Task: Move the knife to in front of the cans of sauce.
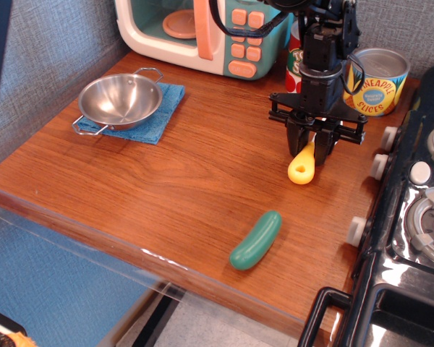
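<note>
Gripper (316,147) was clamped on the knife (303,166), whose yellow handle hung from between the fingers with its long axis running toward 7 o'clock, just above the wooden counter (166,181). The cans of sauce (377,82) stood close by at roughly 1 o'clock from the gripper, the tomato one mostly hidden behind the arm. The drop spot seemed to lie almost directly beneath.

Illumination is even and moderately bright. The wooden counter (166,173) shows a soft sheen near its front edge. The metal bowl (121,102) carries small specular highlights. Glare marks the glossy black stove (412,246) right of the counter. Focus is adequate throughout; shadows on the counter are faint.
</note>
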`<state>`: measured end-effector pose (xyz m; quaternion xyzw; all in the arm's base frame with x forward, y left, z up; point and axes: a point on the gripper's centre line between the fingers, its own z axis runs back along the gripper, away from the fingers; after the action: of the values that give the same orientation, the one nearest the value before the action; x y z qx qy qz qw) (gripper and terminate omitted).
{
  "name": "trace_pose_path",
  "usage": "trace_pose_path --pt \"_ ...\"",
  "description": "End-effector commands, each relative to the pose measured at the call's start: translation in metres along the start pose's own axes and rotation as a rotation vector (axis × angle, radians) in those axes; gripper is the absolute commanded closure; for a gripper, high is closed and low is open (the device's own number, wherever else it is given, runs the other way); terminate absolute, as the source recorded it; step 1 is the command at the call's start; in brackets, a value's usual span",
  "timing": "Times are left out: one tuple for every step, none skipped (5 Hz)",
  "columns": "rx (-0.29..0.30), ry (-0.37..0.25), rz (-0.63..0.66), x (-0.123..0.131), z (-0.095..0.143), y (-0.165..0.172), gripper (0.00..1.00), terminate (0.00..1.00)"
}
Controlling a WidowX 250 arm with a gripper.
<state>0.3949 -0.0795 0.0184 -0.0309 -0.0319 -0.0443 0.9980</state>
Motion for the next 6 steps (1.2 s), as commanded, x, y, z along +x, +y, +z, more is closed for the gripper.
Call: trace_pose_path --pt "-0.008 -0.073 0.012 -0.003 0.031 0.01 0.0 0.0" --pt "0.075 -0.142 -0.066 -0.015 0.058 0.013 0.0 0.0" --pt "0.07 -0.23 -0.069 -0.031 0.106 0.017 0.0 0.0" --pt "0.078 -0.242 -0.038 -0.052 0.131 0.031 0.0 0.0" --pt "0.04 -0.212 -0.012 -0.073 0.129 0.052 0.0 0.0" --pt "0.027 -0.125 -0.069 -0.087 0.12 0.064 0.0 0.0"
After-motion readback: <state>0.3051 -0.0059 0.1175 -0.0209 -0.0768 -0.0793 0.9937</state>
